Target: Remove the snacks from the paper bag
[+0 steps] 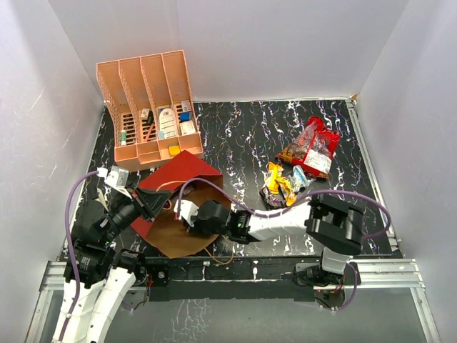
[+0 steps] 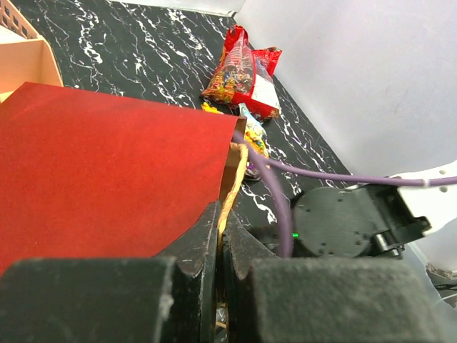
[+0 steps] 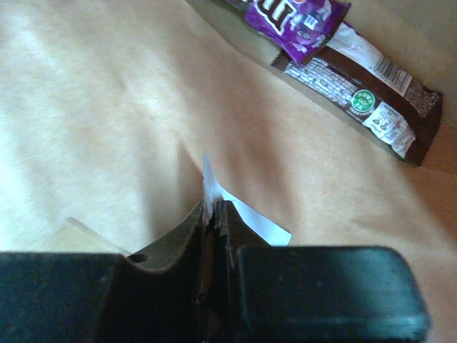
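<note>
At my left fingertips, the left gripper [image 2: 221, 246] is clamped tight on the tan handle [image 2: 234, 187], right at the rim of the bag [image 2: 107, 179]. The bag's dark red side spreads out flat beyond those fingers. My right arm reaches across into the bag's mouth. There the right gripper [image 3: 214, 218] is pinched closed on a thin pale flap [image 3: 251, 220], and I cannot tell what the flap belongs to. Brown kraft paper fills the view around it. Deeper in the bag lie two snacks: a purple packet [image 3: 296, 18] overlapping one end of a long brown bar [image 3: 357, 89].

From above, the bag lies on its side at the near left of the table [image 1: 243, 136], with its brown inside facing my bases. Past my right elbow, on the right half of the table, a huddle of small packets [image 1: 282, 184] in yellow and orange lies on the marbled top. Just beyond them is the red-and-clear sweets bag [image 1: 312, 146]. Farthest off, at the back left, the peach rack [image 1: 146, 93] stands just beside the bag's far corner.
</note>
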